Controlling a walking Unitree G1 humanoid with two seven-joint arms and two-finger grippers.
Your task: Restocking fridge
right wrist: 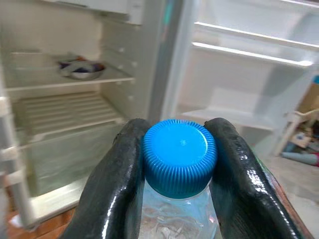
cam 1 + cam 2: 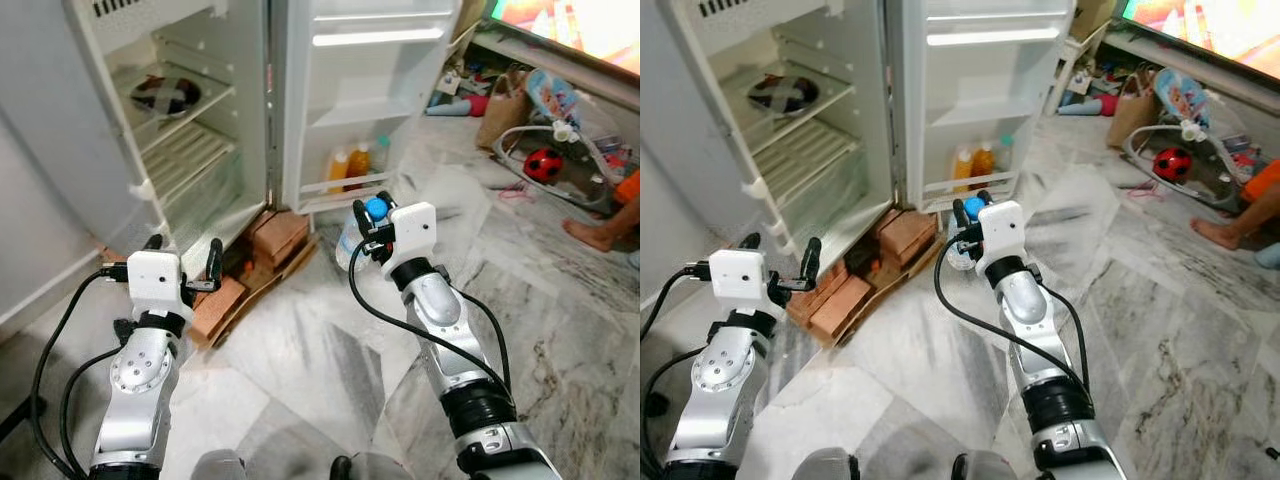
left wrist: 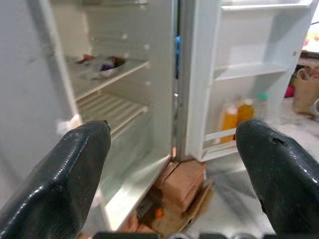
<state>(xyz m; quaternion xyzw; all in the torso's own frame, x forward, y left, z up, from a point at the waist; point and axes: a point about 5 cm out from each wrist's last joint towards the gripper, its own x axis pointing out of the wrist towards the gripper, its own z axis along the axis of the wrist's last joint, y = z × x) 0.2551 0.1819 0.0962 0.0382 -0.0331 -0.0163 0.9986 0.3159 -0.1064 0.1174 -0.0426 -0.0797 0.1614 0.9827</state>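
My right gripper (image 2: 373, 218) is shut on the neck of a clear water bottle with a blue cap (image 1: 179, 155); the bottle (image 2: 350, 243) hangs upright in front of the open fridge door (image 2: 365, 90). In the door's lowest rack stand two orange juice bottles (image 2: 348, 166) and a clear bottle (image 2: 380, 155). The fridge (image 2: 170, 110) stands open, with a dark bowl (image 2: 165, 94) on its upper wire shelf. Lower and to the left, my left gripper (image 2: 183, 262) is open and holds nothing, aimed at the fridge interior.
Bricks (image 2: 280, 236) and cardboard prop up the fridge base on the marble floor. At the right lie a paper bag (image 2: 502, 108), a wire bouncer with a red ladybird toy (image 2: 542, 163), and a person's bare foot (image 2: 592, 232).
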